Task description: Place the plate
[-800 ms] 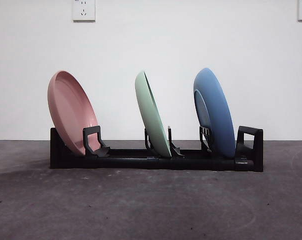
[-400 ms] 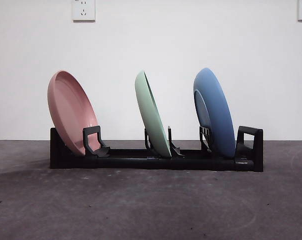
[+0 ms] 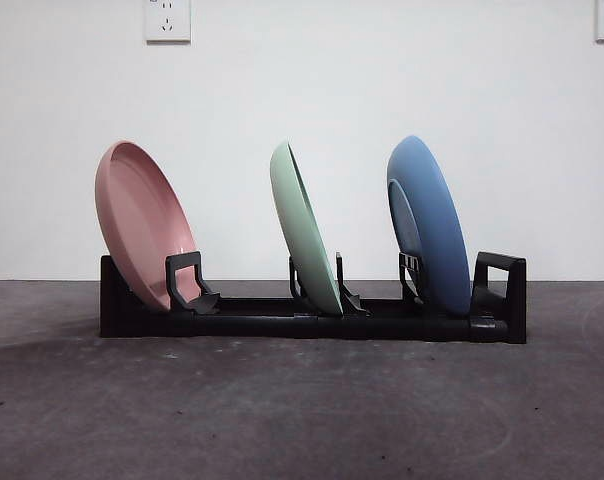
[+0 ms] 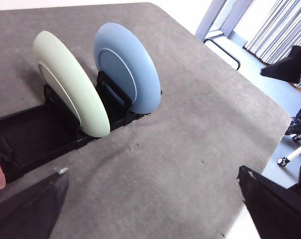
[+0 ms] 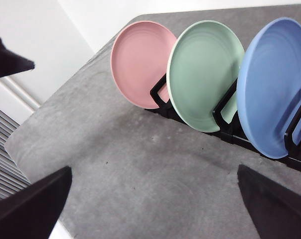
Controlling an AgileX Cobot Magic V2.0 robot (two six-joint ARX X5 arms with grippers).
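Three plates stand on edge in a black rack [image 3: 312, 322] on the grey table: a pink plate [image 3: 142, 225] at the left, a green plate [image 3: 304, 228] in the middle, a blue plate [image 3: 428, 225] at the right. The right wrist view shows the pink plate [image 5: 140, 62], the green plate [image 5: 206, 72] and the blue plate [image 5: 275, 82]. The left wrist view shows the green plate [image 4: 71, 82], the blue plate [image 4: 128, 64] and a pink sliver. My left gripper [image 4: 155, 199] and right gripper [image 5: 155, 209] are open and empty, high above the table, away from the rack.
The grey table top [image 3: 302, 410] stretches in front of the rack. A white wall with two sockets [image 3: 168, 18] stands behind. The table's edge [image 4: 270, 104] and the floor beyond show in the left wrist view.
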